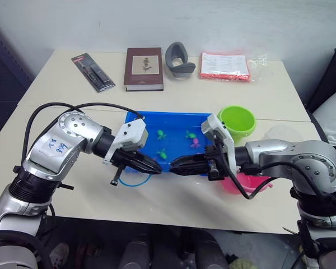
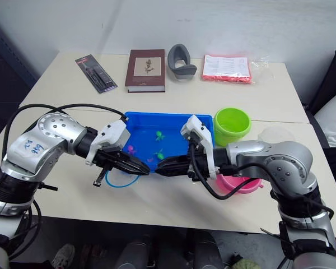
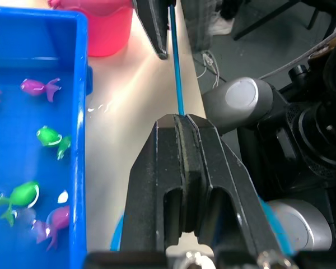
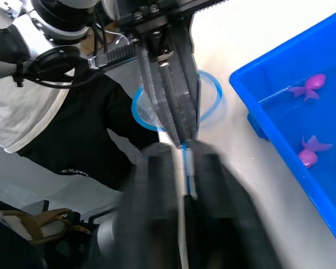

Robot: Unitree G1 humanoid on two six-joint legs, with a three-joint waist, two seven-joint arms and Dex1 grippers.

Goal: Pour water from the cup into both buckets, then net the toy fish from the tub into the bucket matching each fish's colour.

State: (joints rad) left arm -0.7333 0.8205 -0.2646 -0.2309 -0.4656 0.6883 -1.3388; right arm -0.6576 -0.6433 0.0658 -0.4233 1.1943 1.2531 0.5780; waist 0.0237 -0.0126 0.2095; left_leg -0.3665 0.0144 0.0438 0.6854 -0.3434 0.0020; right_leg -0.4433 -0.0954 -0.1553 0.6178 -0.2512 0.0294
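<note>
The blue tub point(image 1: 169, 115) sits mid-table with water and several small green fish point(image 1: 162, 134) and pink fish point(image 3: 38, 87) in it. Right of it stand the lime green bucket point(image 1: 237, 120) and, partly under my right arm, the pink bucket point(image 1: 245, 183). The clear cup point(image 2: 274, 135) is just right of the green one. My left gripper point(image 1: 156, 167) and right gripper point(image 1: 174, 166) meet tip to tip at the tub's front edge. The left is shut on the thin blue net handle point(image 3: 178, 84), and the right is closing on it. The net's ring point(image 1: 135, 180) hangs in the air below my left gripper.
Along the far side of the table lie a black package point(image 1: 93, 72), a brown book point(image 1: 144, 68), a grey curved object point(image 1: 180, 60) and a red-and-white packet point(image 1: 224, 66). The table's front edge runs close below both arms.
</note>
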